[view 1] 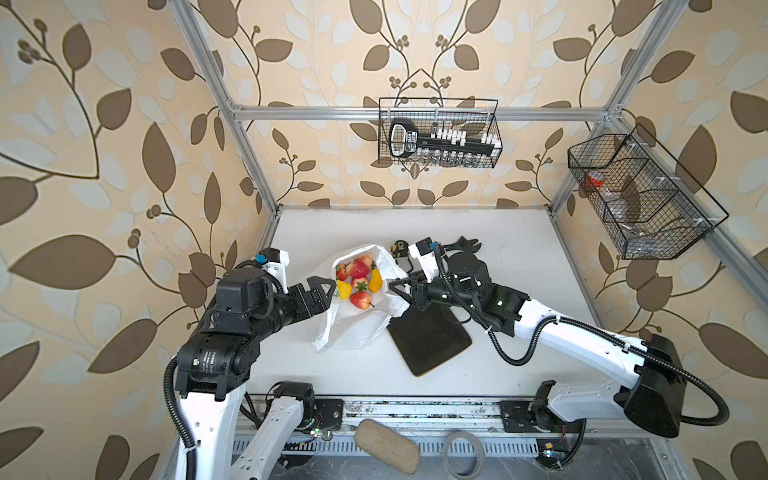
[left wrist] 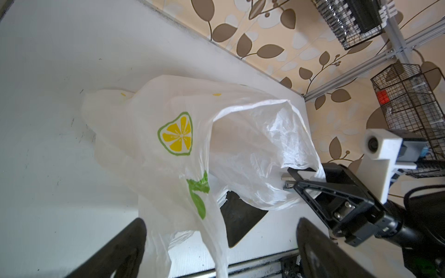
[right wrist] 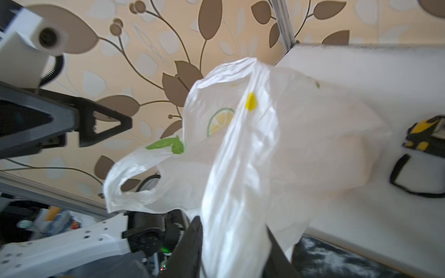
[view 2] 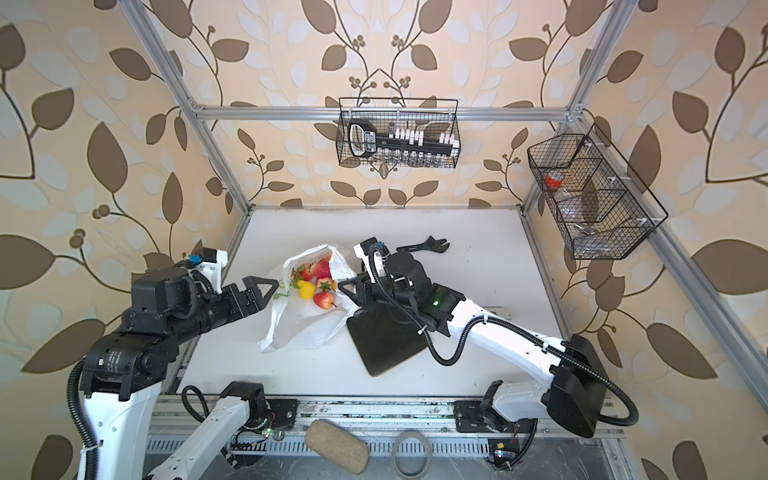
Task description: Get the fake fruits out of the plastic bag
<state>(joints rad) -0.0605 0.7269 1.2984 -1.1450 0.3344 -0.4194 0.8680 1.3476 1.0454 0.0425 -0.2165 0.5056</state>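
Note:
The white plastic bag (view 1: 361,328) (view 2: 299,328) lies open-mouthed in the middle of the table. The fake fruits (view 1: 358,280) (view 2: 318,282) show inside it in both top views: red strawberries, a red apple-like one and yellow pieces. My left gripper (view 1: 328,291) (view 2: 270,291) stands open at the bag's left rim, and a loose handle strip hangs between its fingers (left wrist: 220,223). My right gripper (view 1: 395,286) (view 2: 343,286) is closing on the plastic bag's right edge, the film bunched between its jaws (right wrist: 232,226). In both wrist views the bag (left wrist: 240,134) (right wrist: 301,144) hides the fruits.
A black tray (view 1: 428,336) (view 2: 386,336) lies partly under the bag's right side and my right arm. A yellow-black tape measure (view 1: 399,246) (right wrist: 426,134) and a black wrench (view 1: 465,245) lie behind. Wire baskets (view 1: 440,133) (view 1: 640,195) hang on the walls.

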